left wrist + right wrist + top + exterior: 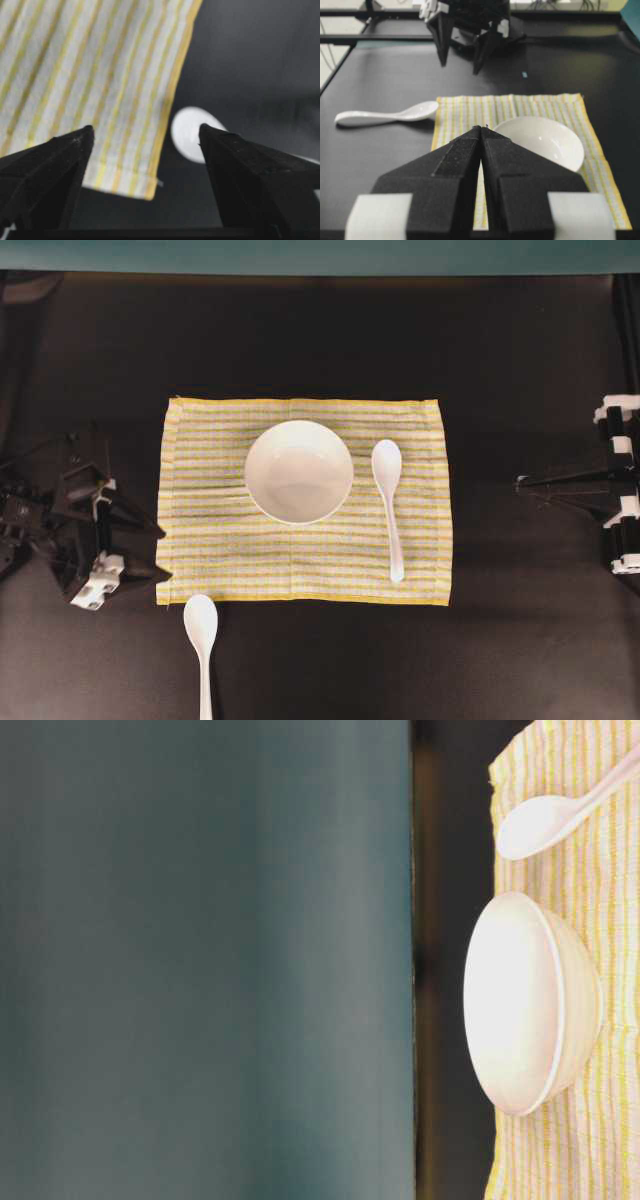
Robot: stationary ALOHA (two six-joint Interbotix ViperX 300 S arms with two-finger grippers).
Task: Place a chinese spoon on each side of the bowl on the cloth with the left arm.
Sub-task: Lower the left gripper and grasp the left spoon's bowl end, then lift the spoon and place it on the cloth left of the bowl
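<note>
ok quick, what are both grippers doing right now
left gripper: jaws open, holding nothing
right gripper: jaws closed, holding nothing

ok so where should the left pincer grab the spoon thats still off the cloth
Probably the handle just behind the bowl end of the loose spoon, coming from above. It lies flat on the black table, handle narrow enough for the open left pincer to straddle crosswise.

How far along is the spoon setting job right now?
About halfway. One spoon already lies on the cloth, right of the bowl. The second spoon sits on the black table off the cloth. The left gripper is open and empty near it; the bowl's left side is unfilled.
</note>
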